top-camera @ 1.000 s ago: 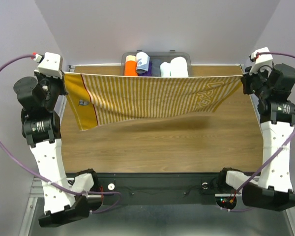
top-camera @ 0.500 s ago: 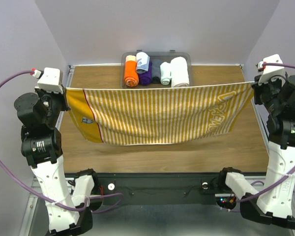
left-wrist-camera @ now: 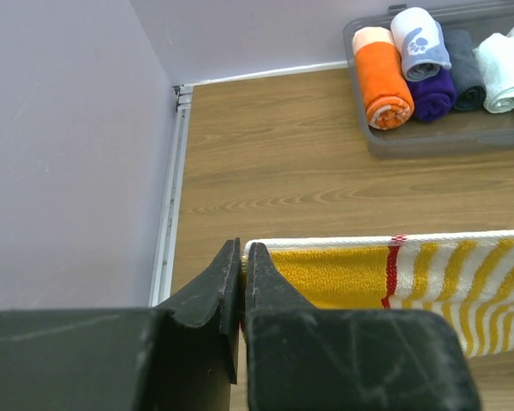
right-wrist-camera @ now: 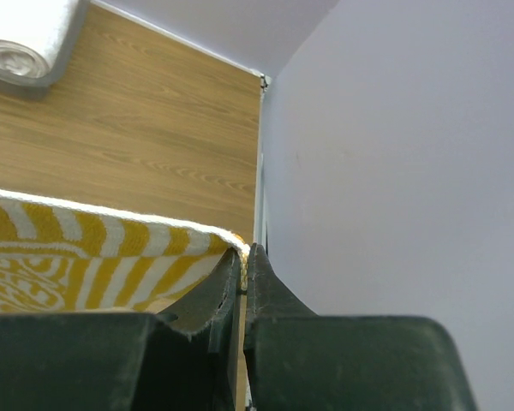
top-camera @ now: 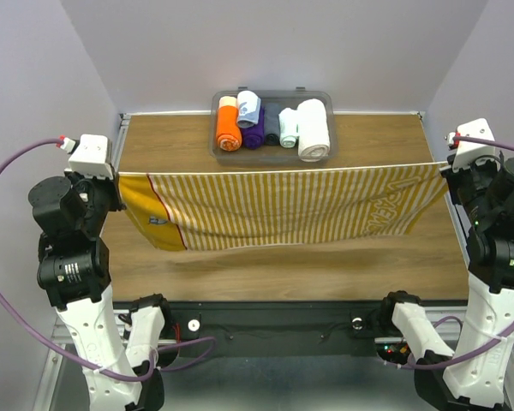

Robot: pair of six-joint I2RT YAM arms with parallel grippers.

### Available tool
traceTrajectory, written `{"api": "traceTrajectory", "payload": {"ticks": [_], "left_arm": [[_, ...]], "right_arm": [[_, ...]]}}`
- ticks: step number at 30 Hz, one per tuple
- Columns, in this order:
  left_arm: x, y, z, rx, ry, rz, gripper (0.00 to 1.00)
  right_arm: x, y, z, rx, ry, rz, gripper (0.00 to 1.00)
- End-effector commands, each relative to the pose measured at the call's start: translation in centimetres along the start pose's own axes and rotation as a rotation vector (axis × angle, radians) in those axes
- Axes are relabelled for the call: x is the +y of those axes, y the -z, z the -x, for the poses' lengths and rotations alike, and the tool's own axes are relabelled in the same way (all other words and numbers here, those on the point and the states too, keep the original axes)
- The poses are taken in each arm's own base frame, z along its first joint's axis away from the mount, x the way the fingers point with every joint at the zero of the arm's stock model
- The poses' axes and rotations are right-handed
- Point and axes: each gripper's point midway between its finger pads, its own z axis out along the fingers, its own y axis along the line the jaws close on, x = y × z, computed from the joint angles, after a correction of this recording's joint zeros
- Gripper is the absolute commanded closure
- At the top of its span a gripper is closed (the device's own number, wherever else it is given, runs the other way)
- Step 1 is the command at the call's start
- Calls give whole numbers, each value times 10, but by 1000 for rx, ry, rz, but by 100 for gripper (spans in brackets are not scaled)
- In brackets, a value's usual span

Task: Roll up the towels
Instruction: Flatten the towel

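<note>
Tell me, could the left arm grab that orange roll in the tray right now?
Probably not: the left gripper is shut on a corner of the striped towel, stretched across to the right gripper, so it isn't free. The orange roll lies in the tray beyond it.

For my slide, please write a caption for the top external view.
The left gripper and the right gripper hold the striped towel stretched above the table, in front of the tray.
</note>
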Motion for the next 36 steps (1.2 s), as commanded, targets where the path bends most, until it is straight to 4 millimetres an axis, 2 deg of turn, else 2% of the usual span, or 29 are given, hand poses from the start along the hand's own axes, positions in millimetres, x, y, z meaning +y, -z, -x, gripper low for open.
{"api": "traceTrajectory", "payload": {"ticks": [1,9,11,13,15,16,17,18,20,22,24,25,26,27,28,29,30,32,36], "left_arm": [[7,8,10,-21,-17,42,100],[5,29,8,-26,-47,54,100],[5,29,6,-12,-34,58,100],[5,21,4,5,-20,48,100],[11,1,-2,46,-2,51,100],[13,-7,-5,64,8,52,100],[15,-15,-10,83,16,56,100],[18,-33,-18,118,33,49,100],[18,-51,-26,140,38,26,100],[18,-75,-34,140,56,5,100],[19,-91,-36,124,74,-3,100],[20,-108,-40,103,84,-5,100],[22,-116,-42,96,85,-7,100],[18,-130,-60,124,101,-34,100],[19,-142,-54,83,98,-37,100],[18,-151,-59,84,101,-53,100],[13,-164,-69,99,100,-97,100],[18,-182,-72,55,97,-81,100],[22,-215,-77,-10,77,-93,100]], "right_arm": [[-18,10,-4,30,36,-84,100],[-15,28,-12,44,53,-93,100],[-13,24,-15,56,56,-82,99],[-7,12,-24,88,59,-53,99],[2,-9,-36,131,60,-13,99],[2,-13,-33,121,59,-7,99],[10,-24,-42,138,61,25,99],[11,-34,-41,128,62,30,99],[20,-60,-56,185,63,74,99],[30,-80,-58,180,50,123,99],[47,-108,-72,213,30,199,99],[50,-121,-70,196,13,207,99],[59,-130,-71,185,-1,246,99],[68,-151,-79,196,-14,275,99],[74,-161,-83,201,-35,298,99],[84,-168,-83,193,-51,343,100],[93,-185,-91,206,-63,380,99],[106,-199,-94,198,-95,429,99],[116,-231,-99,197,-128,463,100]]}}
